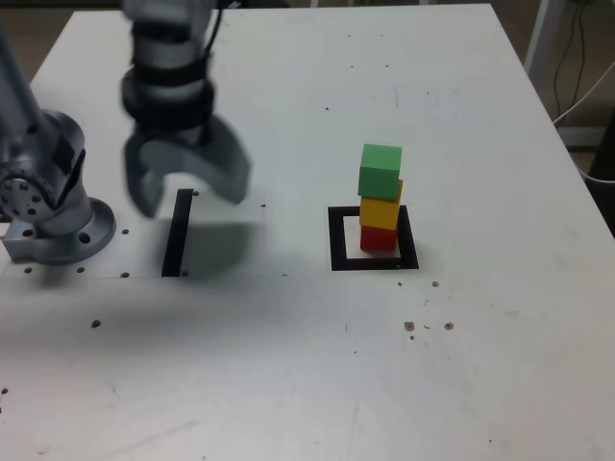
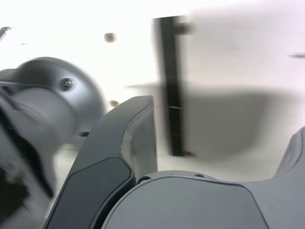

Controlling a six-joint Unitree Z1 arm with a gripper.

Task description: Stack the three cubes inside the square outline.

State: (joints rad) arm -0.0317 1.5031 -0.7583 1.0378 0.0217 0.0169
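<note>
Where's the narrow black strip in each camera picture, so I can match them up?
Exterior view: the strip is left of centre, below the blurred gripper and right of the arm's base.
Wrist view: the strip is in the upper middle of the picture, beyond the gripper.
Shared landmark: the arm's round grey base, close to the strip in both.

Three cubes (image 1: 380, 173), one outline (image 1: 338, 240), one strip (image 1: 177, 235).

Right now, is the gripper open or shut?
Open: the gripper shows its two jaws spread well apart in the exterior view, with nothing between them.
</note>
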